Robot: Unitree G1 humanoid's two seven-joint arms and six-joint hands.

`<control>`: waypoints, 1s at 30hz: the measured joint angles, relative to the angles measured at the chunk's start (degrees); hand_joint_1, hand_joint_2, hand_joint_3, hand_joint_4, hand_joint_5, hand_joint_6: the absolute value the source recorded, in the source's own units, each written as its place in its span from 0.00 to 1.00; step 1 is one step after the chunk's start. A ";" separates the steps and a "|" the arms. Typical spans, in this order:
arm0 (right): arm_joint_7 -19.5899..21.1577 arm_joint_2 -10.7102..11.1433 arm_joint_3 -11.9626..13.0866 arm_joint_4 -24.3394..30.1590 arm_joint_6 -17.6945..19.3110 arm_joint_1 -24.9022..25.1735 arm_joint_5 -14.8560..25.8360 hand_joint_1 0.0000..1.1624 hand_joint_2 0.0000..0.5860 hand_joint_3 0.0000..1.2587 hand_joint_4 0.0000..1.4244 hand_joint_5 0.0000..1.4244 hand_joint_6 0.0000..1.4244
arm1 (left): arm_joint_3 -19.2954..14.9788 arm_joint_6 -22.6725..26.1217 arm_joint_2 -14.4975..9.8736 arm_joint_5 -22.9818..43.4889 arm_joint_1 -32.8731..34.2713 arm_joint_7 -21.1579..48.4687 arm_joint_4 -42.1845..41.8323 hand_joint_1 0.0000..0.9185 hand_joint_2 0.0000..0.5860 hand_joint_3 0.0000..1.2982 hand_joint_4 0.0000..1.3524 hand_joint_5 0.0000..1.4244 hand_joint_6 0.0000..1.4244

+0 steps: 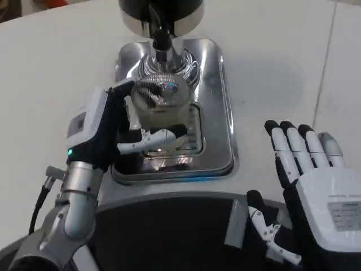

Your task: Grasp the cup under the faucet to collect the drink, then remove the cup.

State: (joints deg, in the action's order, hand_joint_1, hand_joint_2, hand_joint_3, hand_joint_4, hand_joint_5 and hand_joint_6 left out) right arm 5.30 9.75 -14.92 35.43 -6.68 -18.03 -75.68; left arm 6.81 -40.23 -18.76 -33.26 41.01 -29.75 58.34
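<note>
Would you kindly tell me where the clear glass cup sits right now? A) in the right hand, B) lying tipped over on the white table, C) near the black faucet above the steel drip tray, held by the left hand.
C: the clear glass cup is near the black faucet above the steel drip tray, with the left hand wrapped around it.

A white counter [45,68] spreads across the scene, with a thin straight seam [326,62] running down its right part from the far edge toward the near side. On the counter, at the middle far side, lies a shiny metal drip tray [217,101] with rounded corners and a raised rim; a slotted grate [194,138] sits in its near half, and a faint blue glow shows along its near edge. At the near edge of the scene a dark curved surface [169,237] with a pale rim crosses from left to right, carrying a small grey rectangular patch [237,223].
</note>
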 measured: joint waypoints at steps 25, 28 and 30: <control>-0.99 -0.03 0.79 0.50 0.80 0.61 2.10 0.33 0.89 0.00 0.00 0.00 0.00 | 3.30 -1.36 -2.94 3.78 4.77 2.00 4.23 0.13 0.00 0.19 0.17 0.46 0.55; -0.99 0.06 0.82 0.49 0.96 0.61 2.90 0.33 0.89 0.00 0.00 0.00 0.00 | 3.24 -1.60 -3.26 4.20 4.69 3.18 3.72 0.12 0.00 0.18 0.17 0.46 0.55; -0.99 0.11 0.87 0.46 1.11 0.65 3.21 0.33 0.89 0.00 0.00 0.00 0.00 | 3.13 -1.82 -3.50 4.64 4.09 3.56 2.78 0.09 0.00 0.18 0.17 0.45 0.54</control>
State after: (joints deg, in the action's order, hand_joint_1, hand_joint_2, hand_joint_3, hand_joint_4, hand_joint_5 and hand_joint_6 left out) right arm 4.30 9.86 -14.05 35.89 -5.57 -17.38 -72.46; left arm 9.94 -42.05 -22.27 -28.62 45.10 -26.19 61.13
